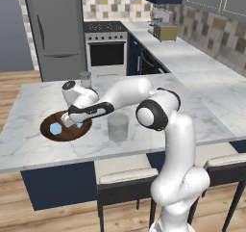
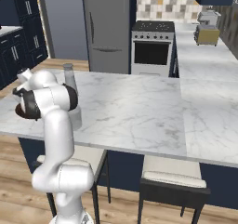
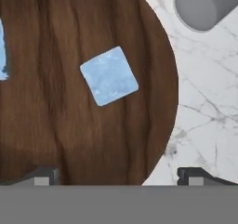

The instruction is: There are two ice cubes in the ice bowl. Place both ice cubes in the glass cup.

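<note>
Hovering over the dish: the gripper [image 3: 118, 174] hangs low above the ice bowl [image 3: 56, 139], jaws spread wide and clamped on nothing; its two dark fingertips stand one over the wood and one over the marble beside the rim

Nearest cube: one of the ice cubes [image 3: 109, 75], pale blue and square-faced, lies on the dark wood just ahead of the open jaws, untouched

Second cube: another ice cube [image 3: 2, 51] sits at the far edge of the hand view, also on the wood; in the left base view a pale-blue chunk [image 1: 56, 128] shows in the bowl [image 1: 52, 132] beside the hand

Cup: the glass cup [image 1: 117, 127] stands upright on the counter [image 1: 29, 147] just beside the bowl, on the robot's side of the island; it looks empty; from the hand view a grey open-mouthed cylinder [image 3: 201, 5] stands on the marble beyond the rim, which cannot be told apart as the cup or the bottle

Further back: a taller capped bottle [image 1: 85, 78] stands near the island's far edge, well apart from the bowl

Progress: judged as barely begun; both cubes rest in the bowl, none in the cup; two pick-and-place trips remain

Count: two cubes; one bowl; one cup; one bottle; one arm
</note>
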Controlling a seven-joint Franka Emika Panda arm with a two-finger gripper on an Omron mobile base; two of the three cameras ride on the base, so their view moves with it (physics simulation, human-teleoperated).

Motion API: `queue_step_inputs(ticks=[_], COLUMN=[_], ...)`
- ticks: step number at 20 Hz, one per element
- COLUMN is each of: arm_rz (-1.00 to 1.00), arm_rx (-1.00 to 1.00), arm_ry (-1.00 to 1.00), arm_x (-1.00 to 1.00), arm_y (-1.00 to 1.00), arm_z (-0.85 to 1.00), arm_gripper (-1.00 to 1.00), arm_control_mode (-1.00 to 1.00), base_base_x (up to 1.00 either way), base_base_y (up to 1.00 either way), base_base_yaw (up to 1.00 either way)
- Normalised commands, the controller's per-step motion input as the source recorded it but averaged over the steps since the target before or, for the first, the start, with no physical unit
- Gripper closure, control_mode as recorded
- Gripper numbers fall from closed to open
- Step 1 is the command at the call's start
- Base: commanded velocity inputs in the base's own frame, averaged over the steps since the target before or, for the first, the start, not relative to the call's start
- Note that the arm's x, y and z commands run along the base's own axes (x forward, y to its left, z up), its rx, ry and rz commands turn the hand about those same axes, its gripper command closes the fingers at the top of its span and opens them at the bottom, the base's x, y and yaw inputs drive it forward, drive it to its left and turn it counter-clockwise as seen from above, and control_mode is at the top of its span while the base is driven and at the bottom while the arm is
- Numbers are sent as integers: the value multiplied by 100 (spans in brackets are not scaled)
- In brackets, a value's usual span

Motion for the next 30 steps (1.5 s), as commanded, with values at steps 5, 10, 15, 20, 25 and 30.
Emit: queue_step_inputs(ticks=[5,10,15,20,25,30], arm_rz=[0,0,0,0,0,-2], arm_rx=[0,0,0,0,0,2], arm_ry=[0,0,0,0,0,-2], arm_x=[26,34,33,26,20,-36], arm_y=[0,6,15,18,8,-18], arm_z=[-29,-12,-14,-21,-12,0], arm_gripper=[-100,-100,-100,-100,100,100], arm_control_mode=[-100,-100,-100,-100,-100,-100], base_base_x=[0,0,0,0,0,0], base_base_y=[0,0,0,0,0,0], base_base_yaw=[0,0,0,0,0,0])
